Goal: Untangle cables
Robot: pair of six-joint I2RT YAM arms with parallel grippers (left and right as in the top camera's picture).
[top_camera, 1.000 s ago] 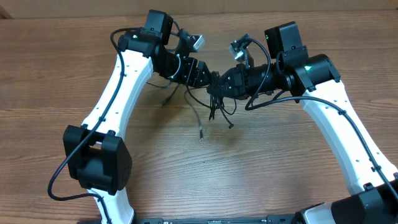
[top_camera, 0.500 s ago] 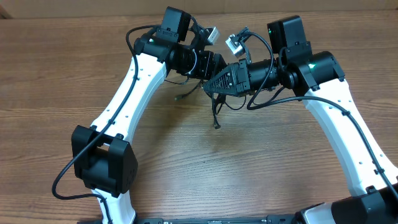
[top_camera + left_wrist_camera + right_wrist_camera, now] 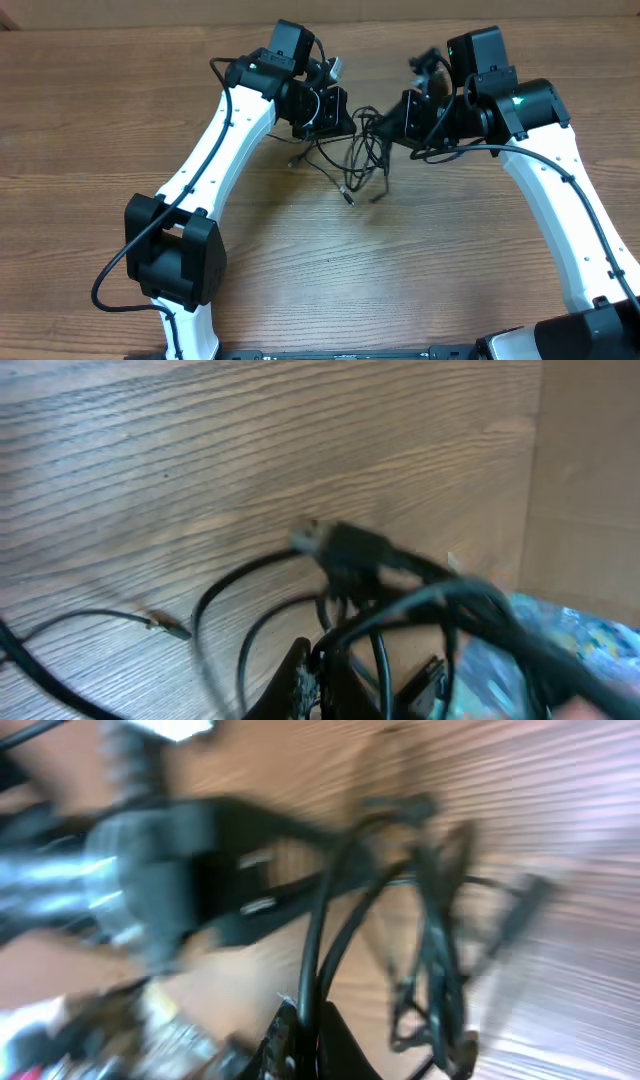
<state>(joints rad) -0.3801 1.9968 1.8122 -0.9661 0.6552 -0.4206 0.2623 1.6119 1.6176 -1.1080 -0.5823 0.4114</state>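
The cables (image 3: 353,160) hang at the far middle of the table (image 3: 90,120), strung between the left gripper (image 3: 345,112) on their left and the right gripper (image 3: 397,118) on their right, with the two grippers apart. Their loops drop toward the near side, where two plug ends (image 3: 348,199) hang above the table. One loose end (image 3: 293,158) lies left of the bundle. The left arm (image 3: 215,150) reaches in from the near left, the right arm (image 3: 560,200) from the near right.
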